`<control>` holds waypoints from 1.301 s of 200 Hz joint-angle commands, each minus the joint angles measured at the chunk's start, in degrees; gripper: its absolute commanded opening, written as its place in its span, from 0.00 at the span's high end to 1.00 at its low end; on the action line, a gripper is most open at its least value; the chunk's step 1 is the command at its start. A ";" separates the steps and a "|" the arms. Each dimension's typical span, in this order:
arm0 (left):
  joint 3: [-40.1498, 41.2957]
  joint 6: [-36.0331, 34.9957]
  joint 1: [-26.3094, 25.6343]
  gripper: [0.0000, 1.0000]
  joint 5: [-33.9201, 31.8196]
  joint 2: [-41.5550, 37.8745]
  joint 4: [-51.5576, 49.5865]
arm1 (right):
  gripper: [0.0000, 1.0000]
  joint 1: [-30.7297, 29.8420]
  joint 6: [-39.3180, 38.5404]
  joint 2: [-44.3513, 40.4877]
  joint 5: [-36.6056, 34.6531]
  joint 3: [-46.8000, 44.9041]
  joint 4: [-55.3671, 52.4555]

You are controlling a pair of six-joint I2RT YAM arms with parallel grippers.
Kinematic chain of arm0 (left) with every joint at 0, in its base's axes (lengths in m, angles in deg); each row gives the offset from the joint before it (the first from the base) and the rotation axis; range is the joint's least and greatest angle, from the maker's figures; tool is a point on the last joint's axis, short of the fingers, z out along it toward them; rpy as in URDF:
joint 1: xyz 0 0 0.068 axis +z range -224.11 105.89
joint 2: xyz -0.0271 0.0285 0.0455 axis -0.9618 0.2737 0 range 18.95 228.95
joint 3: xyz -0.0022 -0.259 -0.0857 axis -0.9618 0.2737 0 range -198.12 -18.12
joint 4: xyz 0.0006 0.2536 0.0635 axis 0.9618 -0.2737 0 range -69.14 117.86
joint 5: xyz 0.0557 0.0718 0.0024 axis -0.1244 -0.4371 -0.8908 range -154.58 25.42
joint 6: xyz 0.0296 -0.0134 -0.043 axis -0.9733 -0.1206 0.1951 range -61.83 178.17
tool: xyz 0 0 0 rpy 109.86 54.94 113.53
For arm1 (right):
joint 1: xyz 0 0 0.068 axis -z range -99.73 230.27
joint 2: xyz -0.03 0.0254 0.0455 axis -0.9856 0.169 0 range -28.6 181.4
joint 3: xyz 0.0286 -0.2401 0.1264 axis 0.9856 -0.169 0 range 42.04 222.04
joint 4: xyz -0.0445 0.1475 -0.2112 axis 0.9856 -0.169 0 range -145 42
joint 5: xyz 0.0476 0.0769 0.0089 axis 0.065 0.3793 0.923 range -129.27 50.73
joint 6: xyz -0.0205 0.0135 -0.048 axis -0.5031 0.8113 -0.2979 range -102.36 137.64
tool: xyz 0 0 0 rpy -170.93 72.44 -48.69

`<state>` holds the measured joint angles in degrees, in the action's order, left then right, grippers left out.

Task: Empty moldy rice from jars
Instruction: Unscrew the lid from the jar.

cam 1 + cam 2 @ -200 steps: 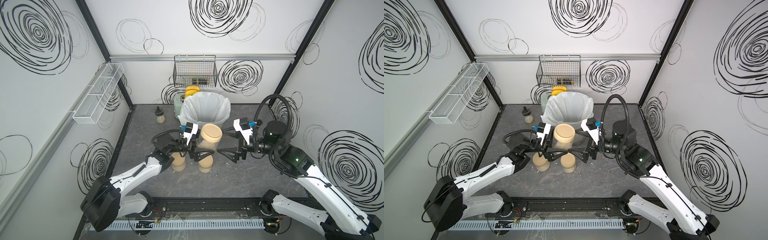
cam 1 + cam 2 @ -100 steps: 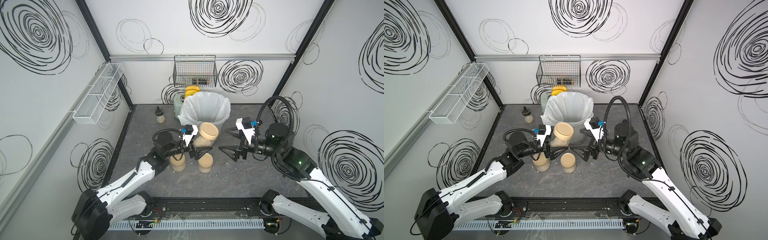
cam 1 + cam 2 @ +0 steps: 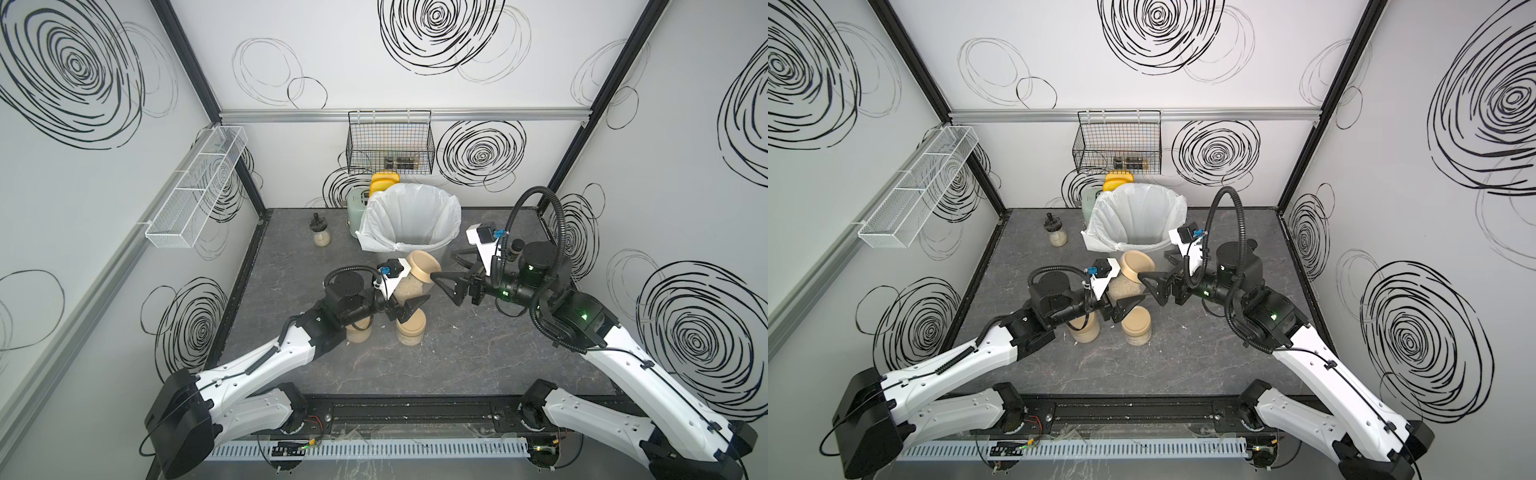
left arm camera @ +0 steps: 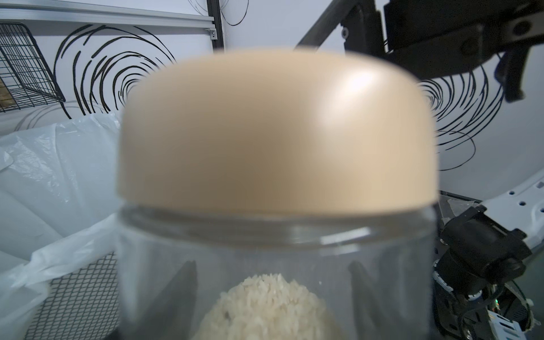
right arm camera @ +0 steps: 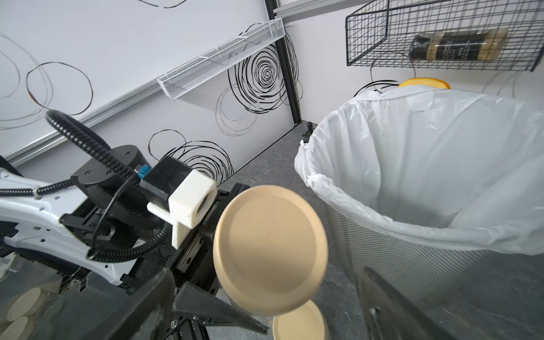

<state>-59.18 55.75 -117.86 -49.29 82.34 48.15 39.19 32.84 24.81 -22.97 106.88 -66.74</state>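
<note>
In a top view my left gripper (image 3: 411, 296) clamps a jar (image 3: 408, 285) just before the bin (image 3: 451, 208). My right gripper (image 3: 444, 264) gapes beside its lid (image 3: 424, 266).
Left wrist: rice (image 4: 265, 306) inside, lid on.
Right wrist: I should centre my jaws on the lid (image 5: 270, 250) before closing to twist.

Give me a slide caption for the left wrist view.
Close-up of a clear jar, tan lid on, rice heaped inside, lined mesh bin beside it.

In both top views we look steeply down from high in front, mesh bin (image 3: 409, 216) near frame centre. The wrist cameras sit close, seemingly facing each other, sharing the jar (image 5: 269, 253), blurred from the left wrist.
</note>
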 commanded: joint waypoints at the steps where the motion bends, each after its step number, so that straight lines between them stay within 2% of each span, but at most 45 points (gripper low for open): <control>1: -2.98 -1.15 -0.51 0.49 -1.93 -0.16 8.75 | 0.02 -0.58 2.73 0.09 -3.30 -0.33 3.33; 142: -4.21 1.58 -2.86 0.49 -1.41 3.03 13.02 | 0.02 -2.78 4.68 3.72 -7.24 -1.38 2.49; 260: -3.94 2.81 -4.19 0.49 -0.15 3.66 16.00 | 0.00 -2.54 5.89 3.55 -4.24 -4.19 7.04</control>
<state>-60.14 57.96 -121.64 -50.75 86.58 53.77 36.79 38.17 28.85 -27.91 103.55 -62.31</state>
